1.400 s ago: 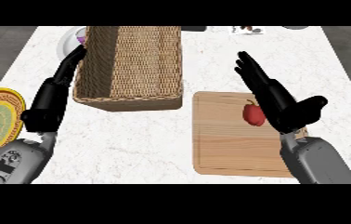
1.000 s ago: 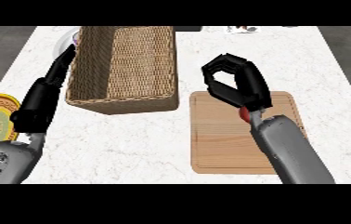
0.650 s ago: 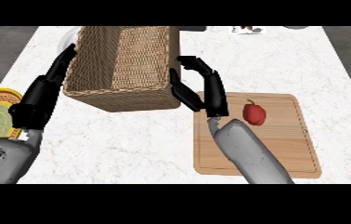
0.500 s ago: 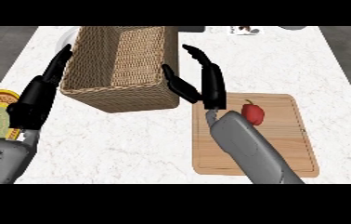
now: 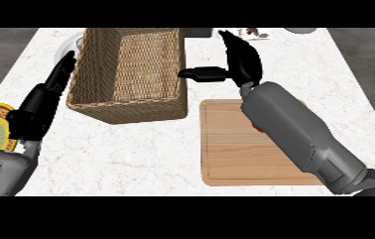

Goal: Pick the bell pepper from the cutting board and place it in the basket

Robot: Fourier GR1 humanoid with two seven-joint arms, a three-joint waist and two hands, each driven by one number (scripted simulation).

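The wicker basket stands at the upper left of the counter. To its right lies the wooden cutting board. Only a small red sliver of the bell pepper shows on the board, the rest hidden under my right forearm. My right hand hovers beyond the board's far edge, just right of the basket's rim; it is open, fingers straight and thumb pointing left toward the basket, with nothing in it. My left hand rests open along the basket's left side.
A yellow object sits at the left edge of the view. A white plate peeks out behind the basket's far left corner. Small items stand at the counter's back edge.
My right hand curled over the pepper, then swung left and forward toward the basket with its fingers straightening. The pepper stayed on the board. The left hand barely moved.
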